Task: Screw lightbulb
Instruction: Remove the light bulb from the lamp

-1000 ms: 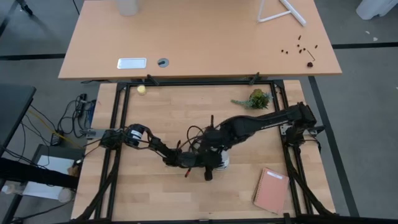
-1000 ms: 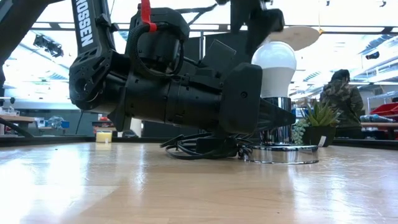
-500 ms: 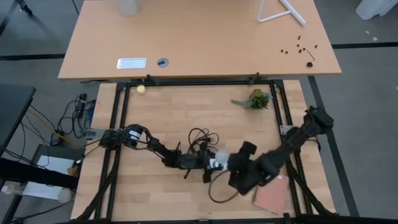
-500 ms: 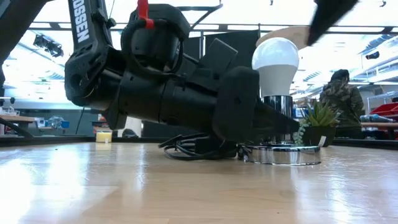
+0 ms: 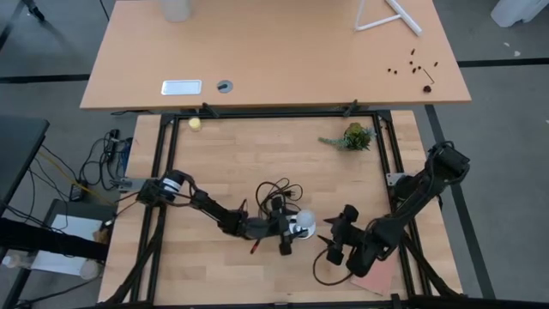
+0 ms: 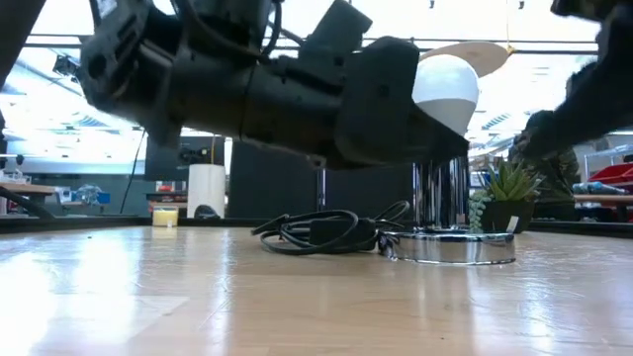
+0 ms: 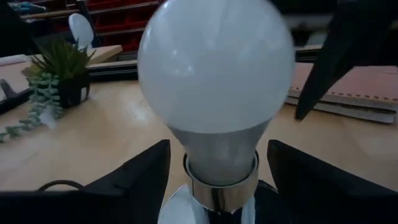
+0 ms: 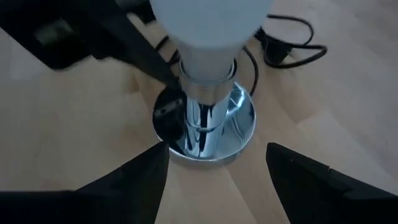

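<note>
White frosted lightbulb (image 7: 216, 68) stands upright in chrome socket post on round silver base (image 8: 239, 127), long axis vertical, dome up, screw end down, approx mid-table toward the front. Black cord (image 6: 316, 232) coils on wood table (image 5: 223, 154) just beside base. Left gripper (image 7: 214, 171) reaches in low from the left, arm near horizontal, fingers (image 7: 134, 174) spread either side of bulb neck, not touching. Right gripper (image 8: 217, 165) sits just right of bulb, arm folded low, fingers spread wide, aimed at base, holding nothing. Small plant (image 5: 352, 137) far side, notebook (image 5: 382, 266) front right
</note>
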